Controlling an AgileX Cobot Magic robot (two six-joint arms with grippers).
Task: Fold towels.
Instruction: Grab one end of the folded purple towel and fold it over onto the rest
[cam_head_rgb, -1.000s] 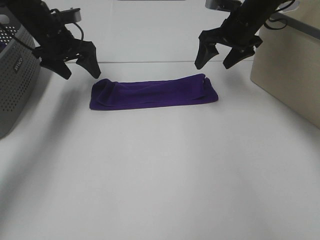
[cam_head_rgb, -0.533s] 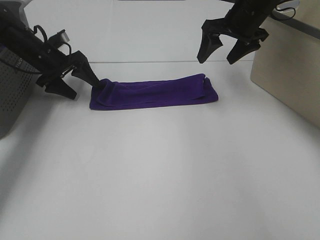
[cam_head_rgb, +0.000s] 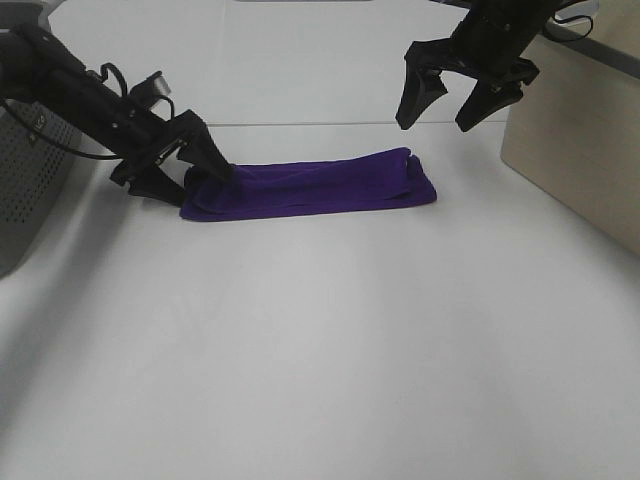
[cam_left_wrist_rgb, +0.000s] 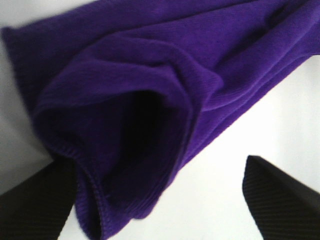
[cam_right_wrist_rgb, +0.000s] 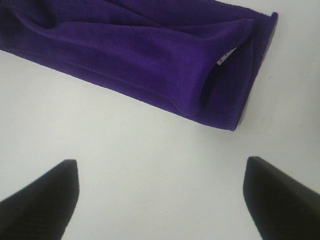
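Jaws of the left gripper (cam_head_rgb: 190, 172) (cam_left_wrist_rgb: 157, 161) stood wide apart, clasping nothing, low at the table and set about the left end of the deep purple velvety towel (cam_head_rgb: 310, 185) (cam_left_wrist_rgb: 150, 60) (cam_right_wrist_rgb: 125, 55). In the left wrist view, one black finger (cam_left_wrist_rgb: 35, 205) lay against the towel's rolled, open end, while the other finger (cam_left_wrist_rgb: 280, 195) stood over bare tabletop just beside the cloth. Whether the first finger actually pressed on the fabric could not be told.

The right gripper (cam_head_rgb: 432, 120) (cam_right_wrist_rgb: 160, 161) hung in the air with its jaws likewise spread and empty, above and behind the towel's right end, apart from it. Its wrist view looked down on that end, where a small white tag (cam_right_wrist_rgb: 227, 55) peeked out of the fold.

The towel lay folded into a long, narrow band across the far middle of the white tabletop (cam_head_rgb: 320, 350), stretched from one gripper toward the other. A grey perforated basket (cam_head_rgb: 30, 190) stood at the table's left edge behind the left arm, and a beige box (cam_head_rgb: 575, 140) stood at the right edge, near the right arm, both clear of the towel.
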